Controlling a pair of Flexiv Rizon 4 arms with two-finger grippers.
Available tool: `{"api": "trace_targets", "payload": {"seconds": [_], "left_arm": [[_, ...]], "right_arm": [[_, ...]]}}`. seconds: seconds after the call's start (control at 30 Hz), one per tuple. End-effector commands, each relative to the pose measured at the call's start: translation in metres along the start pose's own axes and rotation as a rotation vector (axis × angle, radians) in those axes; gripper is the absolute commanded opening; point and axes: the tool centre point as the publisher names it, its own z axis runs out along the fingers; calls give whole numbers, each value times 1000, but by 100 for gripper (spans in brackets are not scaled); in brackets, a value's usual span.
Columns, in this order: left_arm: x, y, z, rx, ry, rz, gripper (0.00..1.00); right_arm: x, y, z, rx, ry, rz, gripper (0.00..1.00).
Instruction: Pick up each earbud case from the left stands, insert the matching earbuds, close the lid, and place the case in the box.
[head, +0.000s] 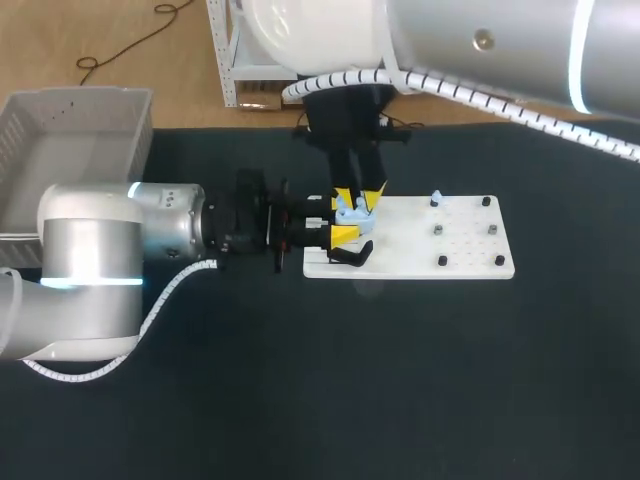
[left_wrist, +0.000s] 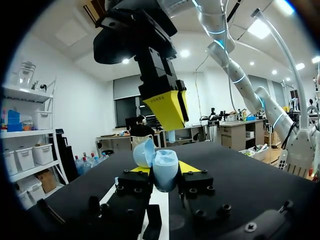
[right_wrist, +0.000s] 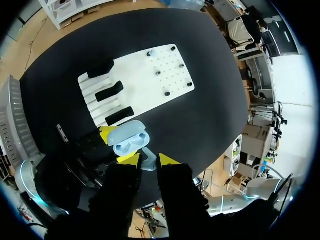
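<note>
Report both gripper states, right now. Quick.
Left gripper: closed on the open earbud case.
Right gripper: closed on an earbud, over the case.

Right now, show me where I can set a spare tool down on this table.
The black table is bare on the near side of the white board and to its right. Crowded: the board's left end, where the left end effector holds the open case and the right end effector hangs over it with an earbud.
</note>
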Motion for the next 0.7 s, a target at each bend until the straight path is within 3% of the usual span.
{"api": "trace_targets", "payload": {"seconds": [0.03, 0.7], "left_arm": [[6, -1, 1, -5, -13, 2, 0], [6, -1, 1, -5, -13, 2, 0]], "right_arm": [[-2, 5, 1, 20, 2, 2, 0], [-9, 6, 6, 49, -4, 6, 0]]}}
